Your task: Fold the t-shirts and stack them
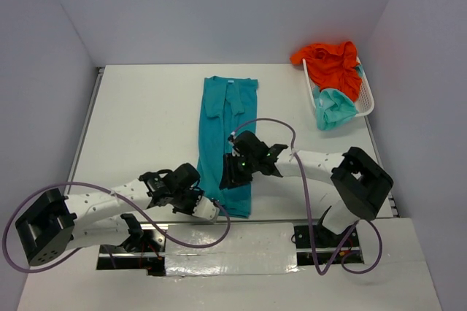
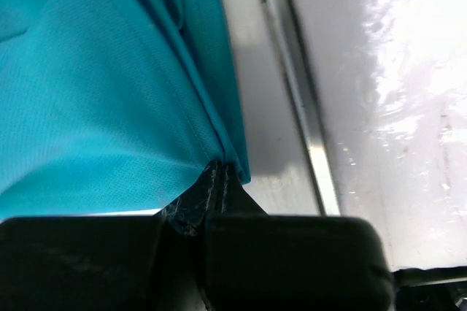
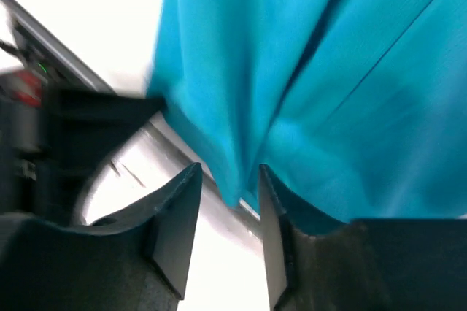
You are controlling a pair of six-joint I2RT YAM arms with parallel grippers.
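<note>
The teal shirt (image 1: 228, 125) lies on the counter (image 1: 146, 121) folded into a narrow strip, its long axis running from the far side toward the arms. Both sets of jaws are at its near end. The left jaws are closed on the near hem corner. The right jaws stand apart slightly farther up, midway across the strip's width, with a loose fold of cloth in the gap, not pinched. Folding toward the collar would, I judge, carry that end away from the arms. At the far right, the white basket (image 1: 367, 96) holds the orange shirt (image 1: 332, 63) and the mint shirt (image 1: 336, 110), both spilling over its rim.
</note>
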